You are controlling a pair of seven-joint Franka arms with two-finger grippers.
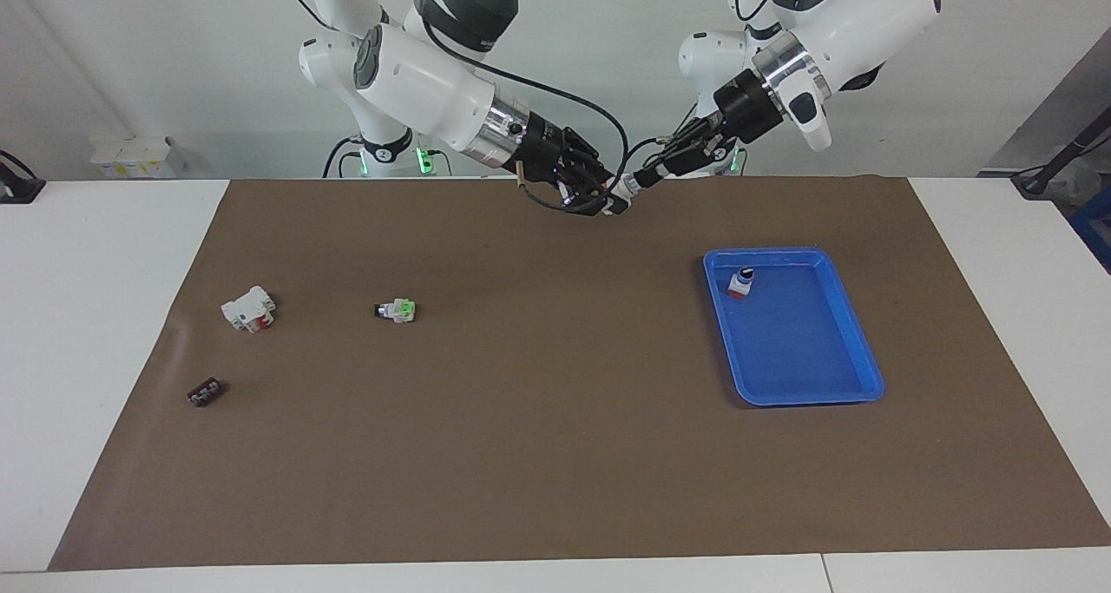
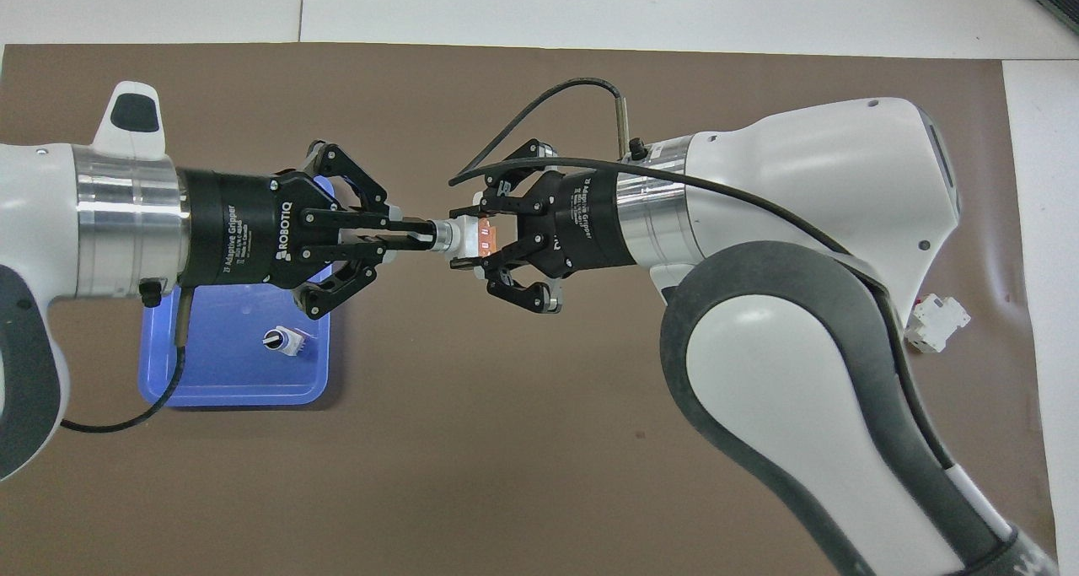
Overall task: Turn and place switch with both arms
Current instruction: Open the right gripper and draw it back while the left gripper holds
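Note:
The switch point(image 2: 462, 239) is held in the air between both grippers, tilted over the brown mat point(image 2: 539, 441), its knob end higher. My right gripper point(image 2: 469, 240) is shut on its white body and orange end. My left gripper point(image 2: 416, 237) is shut on its black knob, just past the silver collar. In the facing view the switch point(image 1: 621, 200) shows as a small white bit between the right gripper point(image 1: 599, 195) and the left gripper point(image 1: 640, 181), above the mat's edge nearest the robots.
A blue tray point(image 1: 798, 350) toward the left arm's end holds a red-based switch with a blue-black knob point(image 1: 740, 283); both also show in the overhead view point(image 2: 282, 341). A white-green switch point(image 1: 397, 311), a white-and-red block point(image 1: 249, 308) and a small dark part point(image 1: 207, 392) lie toward the right arm's end.

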